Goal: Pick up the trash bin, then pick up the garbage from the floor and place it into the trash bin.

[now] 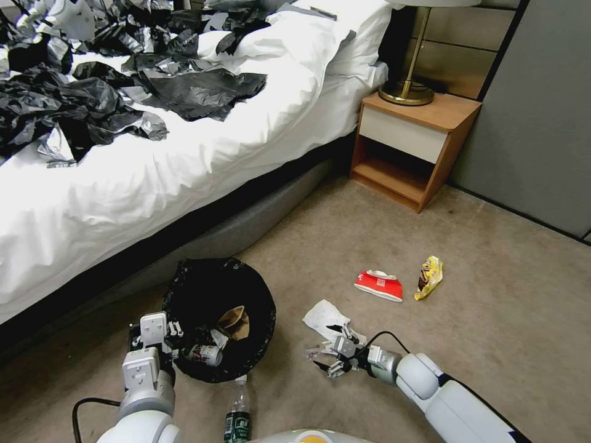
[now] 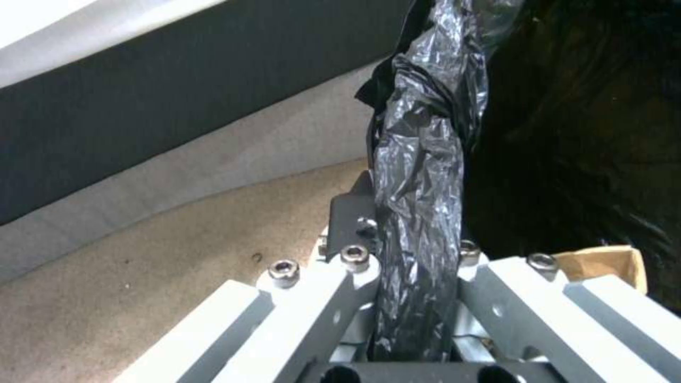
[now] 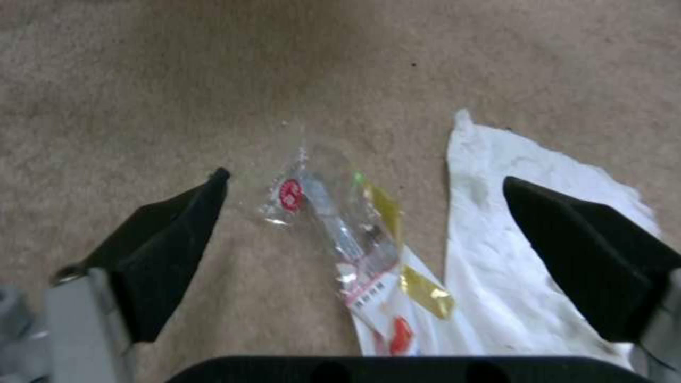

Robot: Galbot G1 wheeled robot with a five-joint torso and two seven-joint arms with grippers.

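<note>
The trash bin [image 1: 184,277], lined with a black bag, stands on the carpet by the bed. My left gripper [image 1: 174,337] is shut on its bagged rim [image 2: 418,175]. A brown paper bag [image 1: 234,321] and a small bottle [image 1: 206,354] lie inside. My right gripper [image 1: 326,346] hovers open just above the floor, its fingers either side of a clear printed wrapper [image 3: 333,229]. A white tissue [image 1: 323,315] lies beside that wrapper. Farther right lie a red-and-white packet [image 1: 378,285] and a yellow snack wrapper [image 1: 429,277]. A green-labelled bottle [image 1: 237,413] lies near my base.
The bed [image 1: 184,166], with white sheets and crumpled black plastic sheets [image 1: 92,92], runs along the left. A wooden nightstand [image 1: 412,144] with a brass lamp [image 1: 407,86] stands at the back, next to a grey wall [image 1: 535,123]. Open carpet stretches to the right.
</note>
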